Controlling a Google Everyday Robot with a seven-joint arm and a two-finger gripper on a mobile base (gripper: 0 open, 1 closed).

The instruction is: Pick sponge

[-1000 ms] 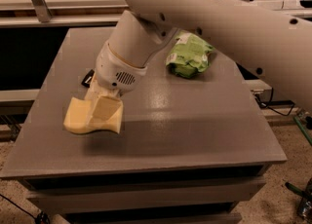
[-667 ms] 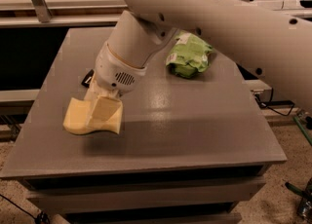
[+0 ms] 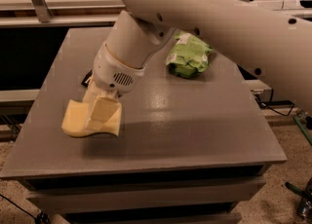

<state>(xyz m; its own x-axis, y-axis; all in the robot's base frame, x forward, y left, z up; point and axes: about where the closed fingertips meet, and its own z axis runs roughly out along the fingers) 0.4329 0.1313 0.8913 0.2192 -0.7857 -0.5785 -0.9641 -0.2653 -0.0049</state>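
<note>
I can read nothing, not even the white label (image 3: 172,59) on the green packet (image 3: 191,55). My gripper (image 3: 101,115), centre-left, is releasing the sponge (image 3: 74,121).

The sponge (image 3: 73,121) is seen as soft, matt, pale yellow foam, being released by the gripper (image 3: 101,113) above the left front of the table (image 3: 195,121), whose grey top is smooth and faintly sheened. The arm (image 3: 219,18) is cased in smooth white plastic. The packet (image 3: 187,57) is made of glossy, crinkled green plastic.

Green packet (image 3: 187,55) on grey table (image 3: 195,130)
</note>
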